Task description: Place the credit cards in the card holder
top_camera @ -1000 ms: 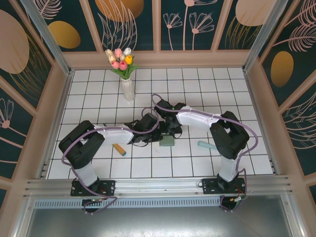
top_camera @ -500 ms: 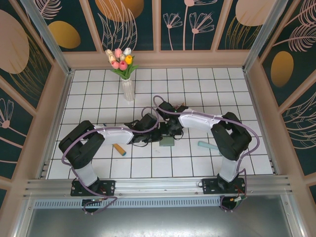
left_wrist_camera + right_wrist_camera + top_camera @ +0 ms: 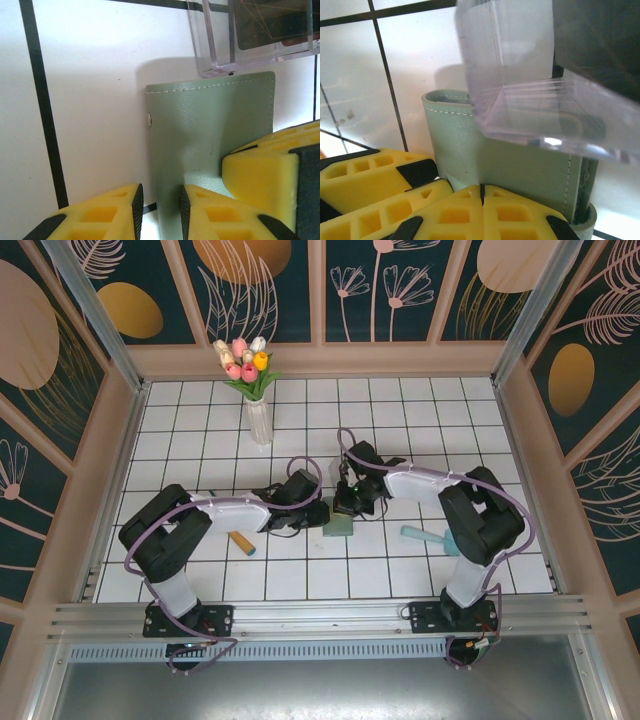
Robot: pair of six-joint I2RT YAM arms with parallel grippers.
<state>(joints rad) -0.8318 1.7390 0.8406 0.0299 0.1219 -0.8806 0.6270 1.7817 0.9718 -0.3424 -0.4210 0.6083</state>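
The card holder [image 3: 341,529], a sage green wallet with pale stitching along its edge, lies flat on the white tiled table [image 3: 200,420], near the middle and between the two arm tips. A small metal snap [image 3: 149,118] sits on its side edge. Its far edge lies just under the near wall of a clear plastic box [image 3: 202,40], which holds something flat and dark. The left gripper [image 3: 159,212] straddles the card holder's snap-side edge: one yellow finger is over bare tile, the other over the green face. Only a narrow gap is left between the pads. An edge of the wallet shows in that gap, but the close view does not let me tell whether the pads pinch it or stand free. The right gripper [image 3: 481,197] is clenched, its two pads pressed together with no gap, and its tips are against the wallet's face beside the left fingers. Farther out, a tan stick with a blue tip [image 3: 241,542] lies to the left and a teal piece [image 3: 414,533] to the right. A white vase [image 3: 259,421] of tulips [image 3: 243,358] stands toward the back.
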